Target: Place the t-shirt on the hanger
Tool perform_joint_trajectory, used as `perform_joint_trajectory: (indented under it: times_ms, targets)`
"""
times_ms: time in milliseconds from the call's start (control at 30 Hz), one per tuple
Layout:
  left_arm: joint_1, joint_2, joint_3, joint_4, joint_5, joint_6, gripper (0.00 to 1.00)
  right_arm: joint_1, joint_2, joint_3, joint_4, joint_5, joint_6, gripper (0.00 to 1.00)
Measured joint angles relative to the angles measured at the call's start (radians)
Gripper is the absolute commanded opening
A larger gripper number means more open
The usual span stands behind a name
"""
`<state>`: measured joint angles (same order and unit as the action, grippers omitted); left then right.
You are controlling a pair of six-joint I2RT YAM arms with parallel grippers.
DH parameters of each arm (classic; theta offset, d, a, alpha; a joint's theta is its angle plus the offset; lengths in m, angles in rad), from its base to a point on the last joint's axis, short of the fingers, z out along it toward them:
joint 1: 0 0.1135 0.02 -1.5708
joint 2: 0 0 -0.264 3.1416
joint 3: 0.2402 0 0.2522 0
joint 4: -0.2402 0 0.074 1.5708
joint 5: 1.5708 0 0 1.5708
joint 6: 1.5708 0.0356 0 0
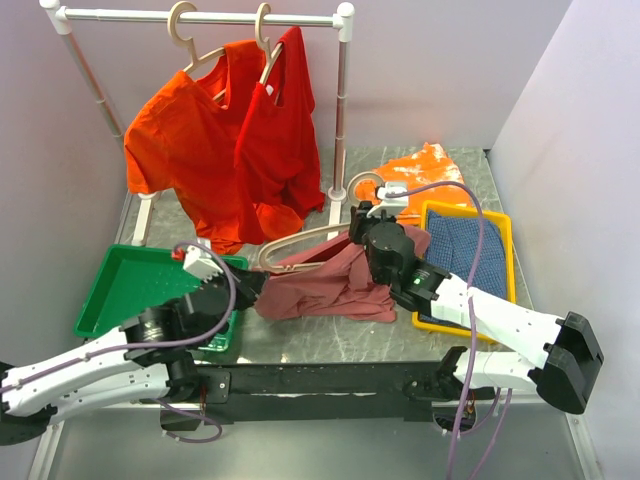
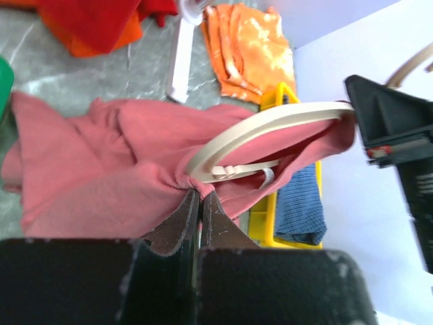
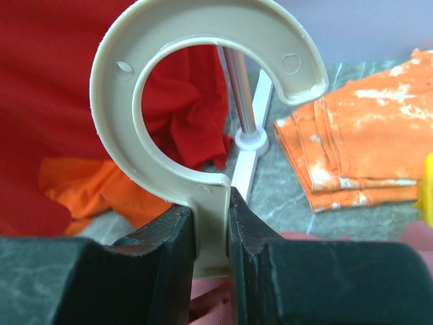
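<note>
Now two tight grips — left hand (image 2: 197, 200) on one t-shirt (image 2: 101, 162), right hand (image 3: 212, 203) on one hanger (image 3: 112, 115)

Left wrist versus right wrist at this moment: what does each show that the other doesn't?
Only the left wrist view shows the left gripper shut on a bunch of the t-shirt, the hanger with its sloping shoulder coming out of the fabric, and the yellow tray with a blue cloth in it. Only the right wrist view shows the open end of the hanger's round hook, plus the rail's metal upright. Both show the folded orange cloth, red fabric and some of the t-shirt.
</note>
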<state>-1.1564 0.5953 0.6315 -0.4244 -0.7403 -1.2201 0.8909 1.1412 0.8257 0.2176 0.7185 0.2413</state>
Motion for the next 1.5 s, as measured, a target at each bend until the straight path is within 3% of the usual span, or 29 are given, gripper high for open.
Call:
perform_joint_trajectory:
  times_ms: [267,567,933,1133,1300,1500]
  targets:
    - [0.036,0.019,0.152,-0.117,0.003,0.100,0.01,0.002,-0.032,0.000,0.071,0.020,-0.012,0.00]
    - [0.093,0.006,0.097,-0.121,0.062,0.109,0.01,0.003,-0.062,-0.006,0.063,0.021,-0.039,0.00]
    - [0.287,0.098,0.128,-0.071,0.228,0.250,0.01,0.003,-0.062,-0.048,0.060,0.022,-0.067,0.00]
    - [0.318,0.171,0.314,-0.058,0.360,0.431,0.01,0.003,0.001,-0.001,0.045,0.072,-0.094,0.00]
    - [0.319,0.354,0.603,-0.069,0.481,0.608,0.01,0.003,0.071,0.092,0.056,0.127,-0.172,0.00]
    - [0.319,0.525,0.746,-0.075,0.586,0.693,0.01,0.012,0.095,0.209,0.070,0.153,-0.245,0.00]
